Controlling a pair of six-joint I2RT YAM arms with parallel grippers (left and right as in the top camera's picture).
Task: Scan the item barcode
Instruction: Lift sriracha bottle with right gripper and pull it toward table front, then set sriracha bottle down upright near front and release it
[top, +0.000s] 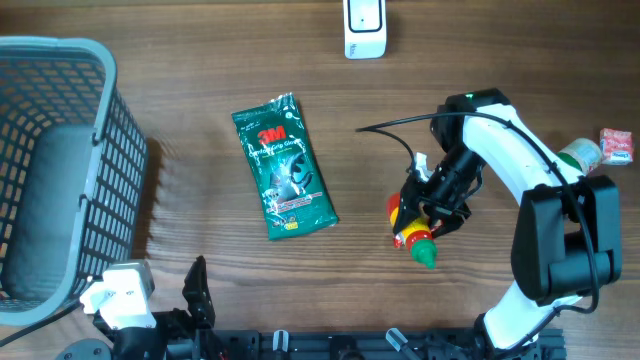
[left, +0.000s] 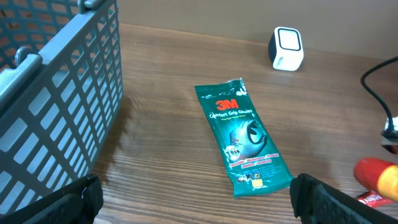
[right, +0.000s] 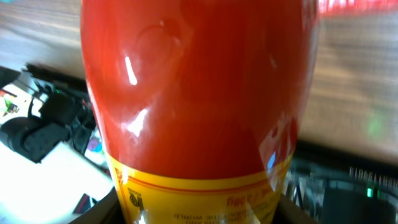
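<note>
Two arms work at a brown wooden surface (top: 200, 230). The right fingers (top: 440, 210) are clamped on a red plastic bottle (top: 412, 228) with a yellow label and a green cap, at the right-centre of the surface. The cap points toward the near edge. In the right wrist view the bottle's glossy red body and yellow band fill the middle of the frame. The bottle is held clear of the wood. The left fingers (left: 326, 199) stand wide apart with nothing between them, high above the near-left corner, beside a grey slatted plastic basket (top: 60, 60). A green 3M glove packet (top: 285, 165) lies flat mid-surface, between basket and bottle, touching neither. A small white scanner box (top: 365, 25) sits at the far edge, well apart from the bottle. At the far right, partly behind the right arm, lie a small red packet (top: 617, 145) and a green-and-white item (top: 580, 152) too hidden to name.
</note>
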